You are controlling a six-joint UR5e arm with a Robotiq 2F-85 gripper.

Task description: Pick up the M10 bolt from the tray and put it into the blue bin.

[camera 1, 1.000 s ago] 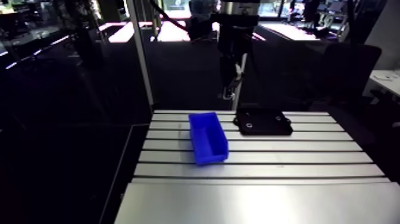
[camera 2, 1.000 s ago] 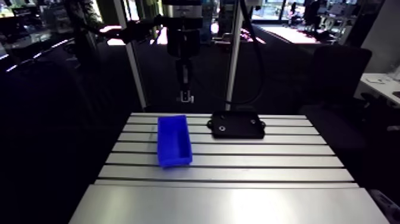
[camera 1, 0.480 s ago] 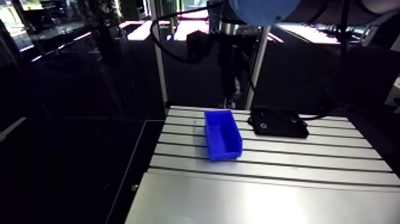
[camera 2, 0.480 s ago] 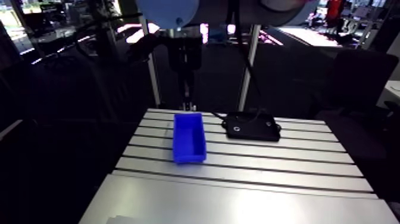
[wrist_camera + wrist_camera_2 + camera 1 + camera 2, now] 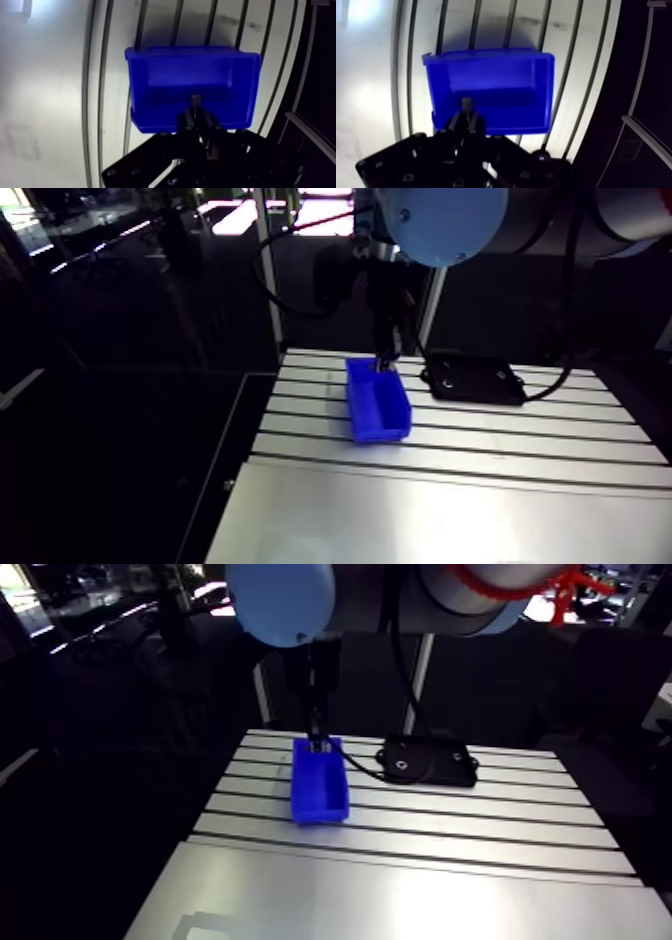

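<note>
Pinching 1 bolt (image 5: 196, 99), 2 jaws hang over 1 blue bin (image 5: 192, 50) near 1 tray (image 5: 490, 384).

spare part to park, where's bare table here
Bare: the wide front of the table, nearer than the blue bin, and the slots in front of the tray. Crowded: the gap between bin and tray; the tool hangs over the bin.
</note>
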